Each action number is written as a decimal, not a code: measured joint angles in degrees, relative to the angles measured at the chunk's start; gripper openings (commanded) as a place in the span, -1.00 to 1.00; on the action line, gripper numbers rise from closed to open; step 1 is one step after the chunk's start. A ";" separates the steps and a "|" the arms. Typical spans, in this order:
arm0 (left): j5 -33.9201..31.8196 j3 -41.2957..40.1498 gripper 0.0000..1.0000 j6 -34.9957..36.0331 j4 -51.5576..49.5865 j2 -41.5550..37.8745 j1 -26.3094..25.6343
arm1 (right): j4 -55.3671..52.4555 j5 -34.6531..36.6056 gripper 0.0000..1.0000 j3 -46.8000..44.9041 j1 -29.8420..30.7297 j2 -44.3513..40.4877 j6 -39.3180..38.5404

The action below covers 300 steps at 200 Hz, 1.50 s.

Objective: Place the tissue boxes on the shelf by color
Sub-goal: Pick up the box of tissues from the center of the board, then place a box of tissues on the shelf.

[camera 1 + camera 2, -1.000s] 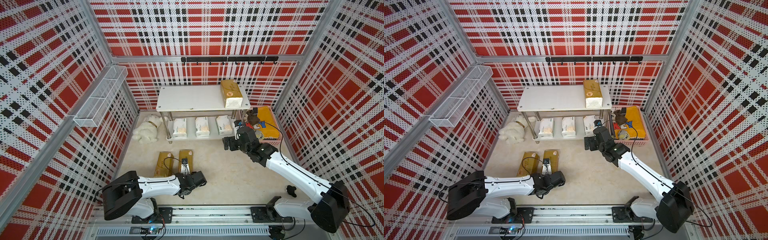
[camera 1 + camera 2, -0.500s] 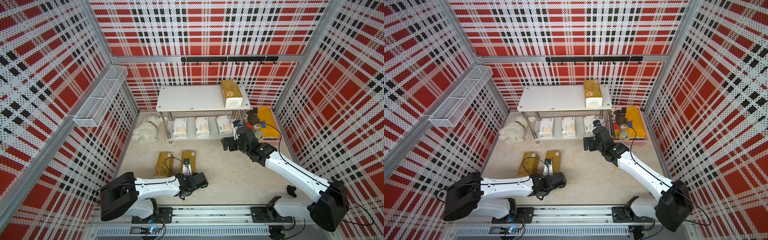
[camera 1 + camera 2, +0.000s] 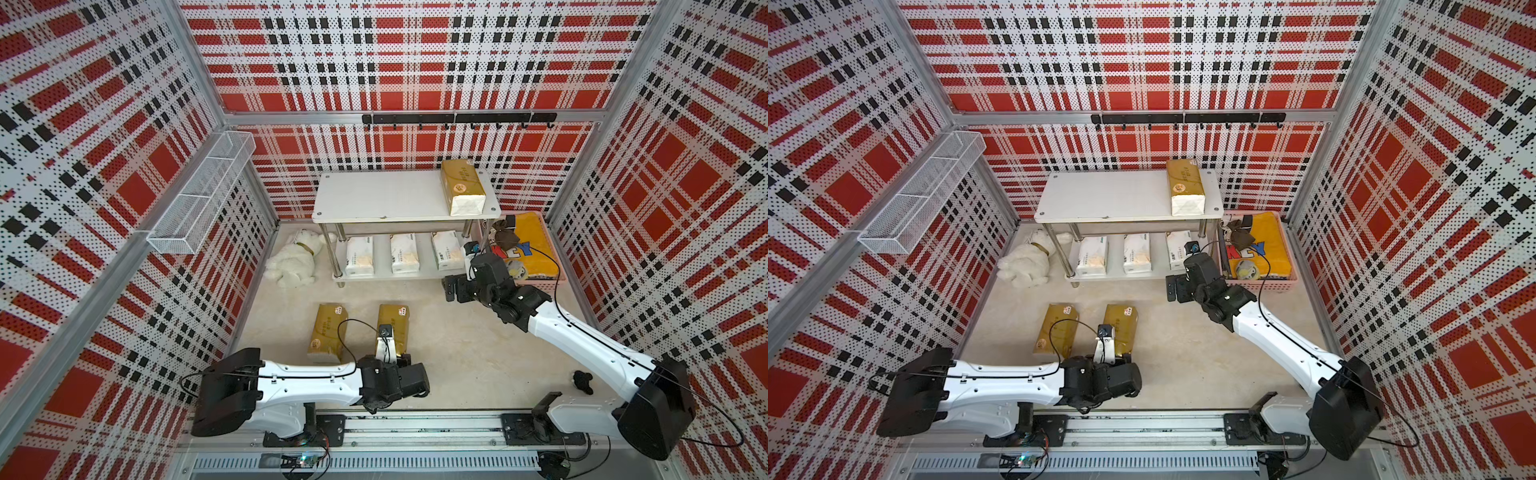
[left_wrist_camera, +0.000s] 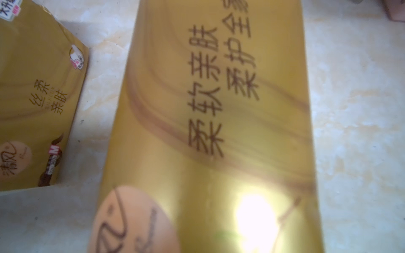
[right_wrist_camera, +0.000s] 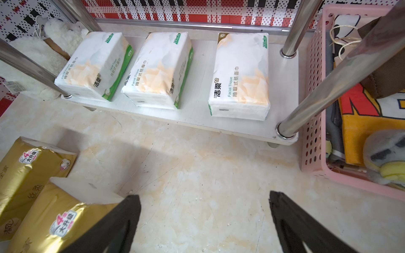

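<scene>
Gleaming gold round-labelled tissue pack (image 4: 219, 131)

Left tool (image 3: 399, 358), formerly ajar, now tight on near end of gold tissue pack (image 3: 392, 322), slightly nearer front rail (image 3: 436, 428).

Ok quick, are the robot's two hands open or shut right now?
Left gripper: shut, apparently pinching the near end of a gold tissue pack.
Right gripper: open, holding nothing.
</scene>
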 measured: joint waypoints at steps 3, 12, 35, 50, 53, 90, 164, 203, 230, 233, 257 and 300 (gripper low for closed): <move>-0.15 0.55 0.49 -0.15 -0.35 0.00 -0.22 | 0.00 0.00 1.00 0.00 0.00 0.00 -0.02; -0.63 2.32 0.49 -0.52 -1.42 0.00 -0.87 | 0.00 0.09 1.00 0.00 0.00 0.00 -0.15; -1.77 6.82 0.49 -1.33 -4.55 -0.02 -2.32 | -0.02 0.39 1.00 0.00 0.00 0.07 -0.55; -2.56 9.49 0.49 -2.08 -7.34 -0.09 -3.13 | -0.09 1.16 1.00 0.00 0.02 0.17 -0.81; -2.71 10.12 0.49 -2.25 -8.04 -0.15 -3.30 | -0.11 1.29 1.00 0.00 0.02 0.20 -0.85; -3.50 17.03 0.48 -3.96 -15.72 -1.42 -4.68 | -0.87 2.56 1.00 0.33 0.04 0.31 -1.51; -9.18 33.92 0.49 -4.50 -31.71 -1.29 -3.91 | -1.99 3.45 1.00 -4.33 0.04 0.46 -1.57; -10.93 38.73 0.48 1.03 -33.09 -1.07 1.20 | -3.78 3.67 1.00 -7.08 0.04 -0.76 -0.76; -11.96 43.30 0.49 8.09 -32.46 0.94 5.44 | -3.65 3.63 1.00 -7.17 0.04 -1.60 -0.55; -12.13 43.95 0.49 9.03 -32.22 1.31 5.81 | -3.63 3.61 1.00 -7.17 0.04 -1.60 -0.52; -13.05 49.11 0.49 15.98 -30.08 4.00 8.61 | -3.43 3.30 1.00 -7.17 0.04 -1.62 -0.26; -13.05 54.90 0.50 25.51 -27.76 6.01 11.91 | -2.67 2.36 1.00 -7.17 0.46 -1.62 0.52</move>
